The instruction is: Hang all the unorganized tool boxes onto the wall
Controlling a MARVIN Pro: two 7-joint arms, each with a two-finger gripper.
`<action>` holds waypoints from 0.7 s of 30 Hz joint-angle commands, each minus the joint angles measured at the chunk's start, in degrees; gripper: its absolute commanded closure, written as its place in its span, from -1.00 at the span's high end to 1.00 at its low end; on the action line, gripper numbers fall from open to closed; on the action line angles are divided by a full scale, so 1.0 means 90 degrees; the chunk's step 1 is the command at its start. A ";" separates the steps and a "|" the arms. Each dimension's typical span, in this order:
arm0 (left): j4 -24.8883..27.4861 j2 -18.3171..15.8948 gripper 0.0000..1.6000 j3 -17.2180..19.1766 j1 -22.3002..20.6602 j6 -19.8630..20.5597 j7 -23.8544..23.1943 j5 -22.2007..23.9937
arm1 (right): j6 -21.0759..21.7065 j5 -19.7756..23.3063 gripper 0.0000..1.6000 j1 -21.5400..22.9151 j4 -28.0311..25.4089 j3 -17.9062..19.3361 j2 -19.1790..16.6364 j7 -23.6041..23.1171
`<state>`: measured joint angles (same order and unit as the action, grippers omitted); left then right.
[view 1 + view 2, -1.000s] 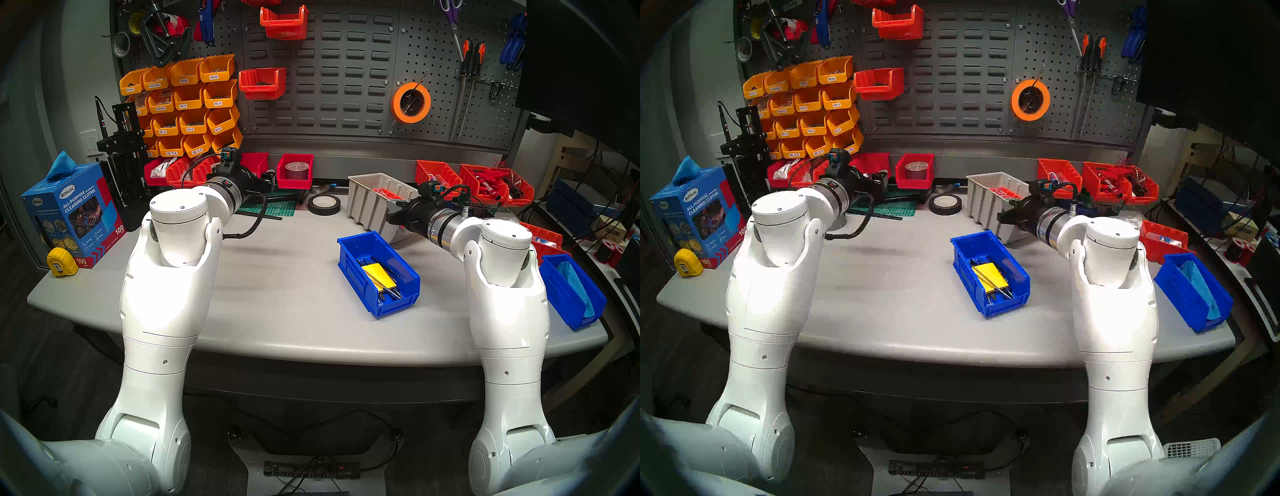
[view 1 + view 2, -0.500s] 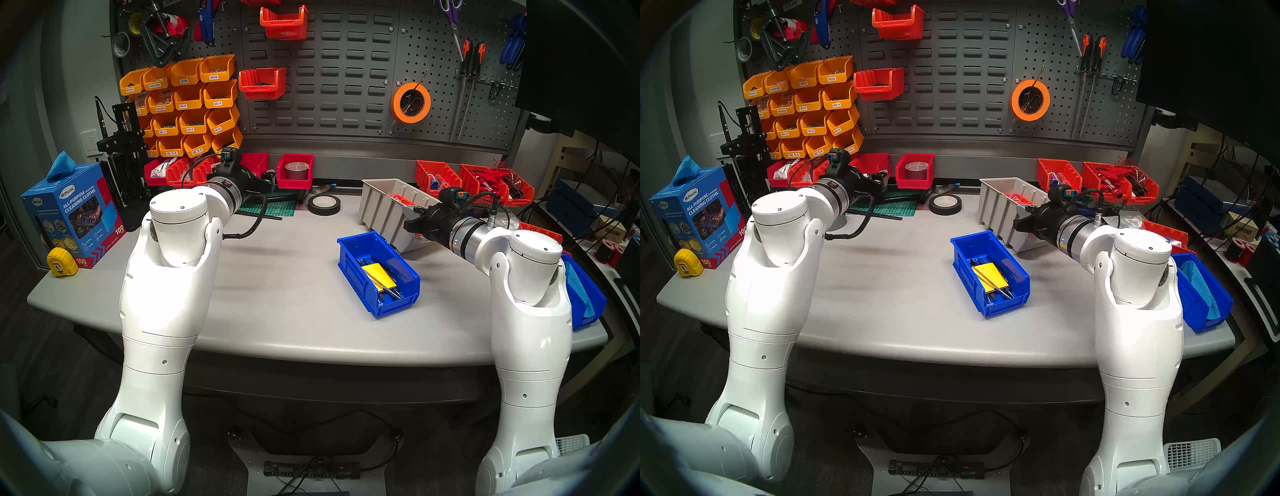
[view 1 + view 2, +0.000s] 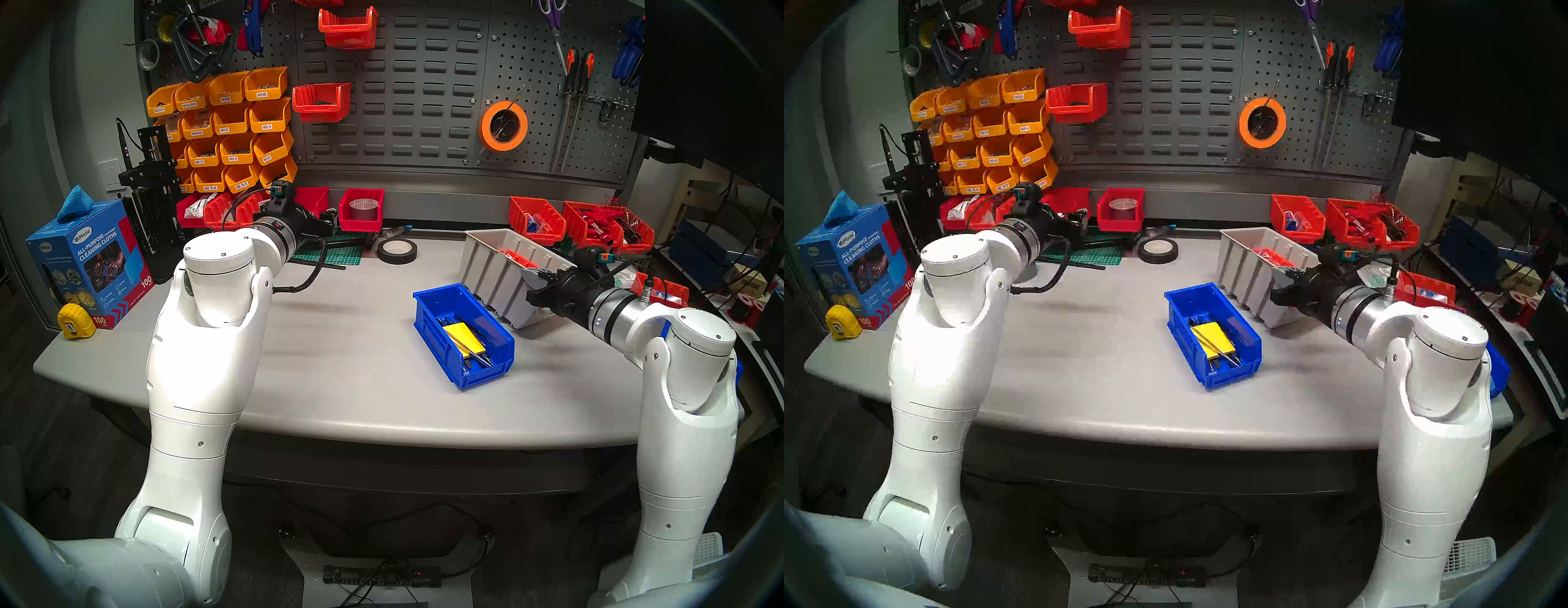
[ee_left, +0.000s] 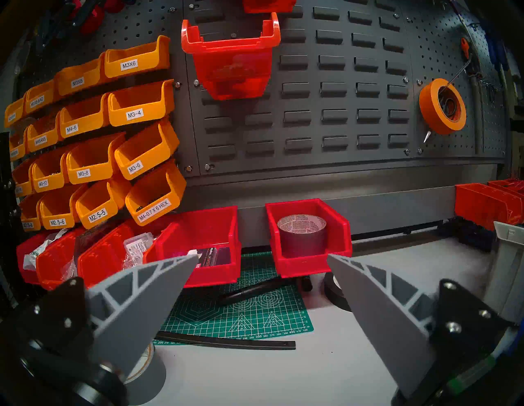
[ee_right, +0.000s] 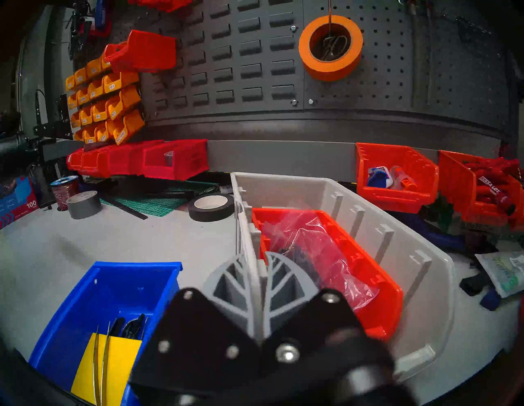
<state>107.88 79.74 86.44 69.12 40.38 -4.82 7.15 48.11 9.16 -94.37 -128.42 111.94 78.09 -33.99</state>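
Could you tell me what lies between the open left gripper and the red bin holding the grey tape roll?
Only a green cutting mat with a black pen, seen in the left wrist view.

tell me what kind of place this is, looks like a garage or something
Most likely a workshop or lab workbench. A dark grey wall panel of louvres and pegboard carries yellow-orange labelled bins of screws, hung screwdrivers and orange tape, above a grey table with a green cutting mat.

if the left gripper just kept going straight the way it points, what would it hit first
Most likely the red bin with the duct tape roll, or the gap beside it; depth is unclear. The left gripper is open and holds nothing.
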 commanded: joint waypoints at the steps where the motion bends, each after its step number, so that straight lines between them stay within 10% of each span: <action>1: 0.0086 0.0001 1.00 -0.0002 -0.0098 -0.0047 0.0003 -0.0006 | 0.0067 0.0005 -1.00 -0.0635 -0.0424 0.0591 0.0005 -0.0216; 21: 0.0086 -0.0034 1.00 -0.0025 -0.0101 -0.0054 0.0046 0.0046 | 0.0385 0.0524 -1.00 -0.1571 -0.1112 0.2049 0.0029 -0.0954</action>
<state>107.88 79.39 86.22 69.12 40.35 -4.39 7.63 50.90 12.65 -105.72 -136.01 127.40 77.91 -40.73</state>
